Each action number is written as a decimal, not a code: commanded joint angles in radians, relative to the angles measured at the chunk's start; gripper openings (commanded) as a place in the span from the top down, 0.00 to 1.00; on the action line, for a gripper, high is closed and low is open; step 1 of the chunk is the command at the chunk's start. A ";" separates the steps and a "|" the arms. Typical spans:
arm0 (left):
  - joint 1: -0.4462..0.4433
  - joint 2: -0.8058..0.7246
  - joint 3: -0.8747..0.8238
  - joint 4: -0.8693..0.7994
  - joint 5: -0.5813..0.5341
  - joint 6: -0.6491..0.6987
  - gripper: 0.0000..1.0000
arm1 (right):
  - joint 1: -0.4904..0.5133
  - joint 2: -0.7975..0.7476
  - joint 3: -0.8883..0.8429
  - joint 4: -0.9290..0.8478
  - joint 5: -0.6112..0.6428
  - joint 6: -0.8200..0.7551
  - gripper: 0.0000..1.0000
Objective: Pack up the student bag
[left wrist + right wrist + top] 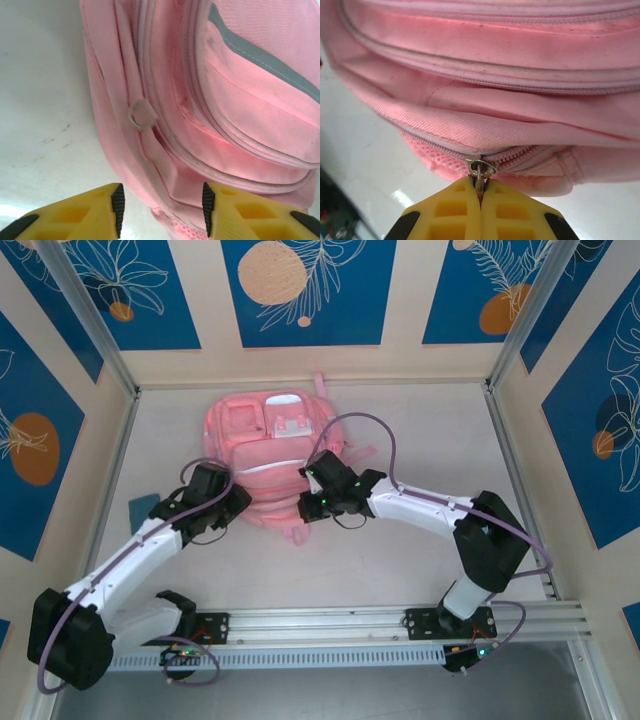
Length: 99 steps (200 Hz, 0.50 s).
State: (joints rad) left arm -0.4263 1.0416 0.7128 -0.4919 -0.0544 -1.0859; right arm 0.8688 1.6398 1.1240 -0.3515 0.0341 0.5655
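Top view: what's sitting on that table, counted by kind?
Pink student bag: 1
Robot arms: 2, left arm and right arm; the right tool pinches the bag's zip pull
Small teal flat item: 1
Total: 4

Beige walls (400, 360) bearing blue leaf-patterned panels (360, 300) enclose a pale tabletop (420, 430) framed by aluminium posts (88, 315).
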 commanded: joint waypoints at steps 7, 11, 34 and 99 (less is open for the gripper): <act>0.012 -0.073 0.036 -0.134 -0.060 -0.007 0.46 | 0.060 0.068 0.128 0.068 -0.156 -0.051 1.00; 0.014 -0.084 0.040 -0.150 -0.062 -0.014 0.44 | 0.065 0.081 0.143 0.066 -0.160 -0.052 1.00; 0.028 -0.160 0.056 -0.200 -0.073 -0.034 0.39 | 0.099 0.135 0.219 0.059 -0.174 -0.059 1.00; 0.057 -0.167 -0.001 -0.140 0.046 -0.101 0.38 | 0.141 0.199 0.288 0.075 -0.184 -0.038 1.00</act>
State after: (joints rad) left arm -0.3813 0.8566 0.7338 -0.6289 -0.0566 -1.1206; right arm 0.9970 1.8336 1.3575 -0.3271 -0.0994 0.5331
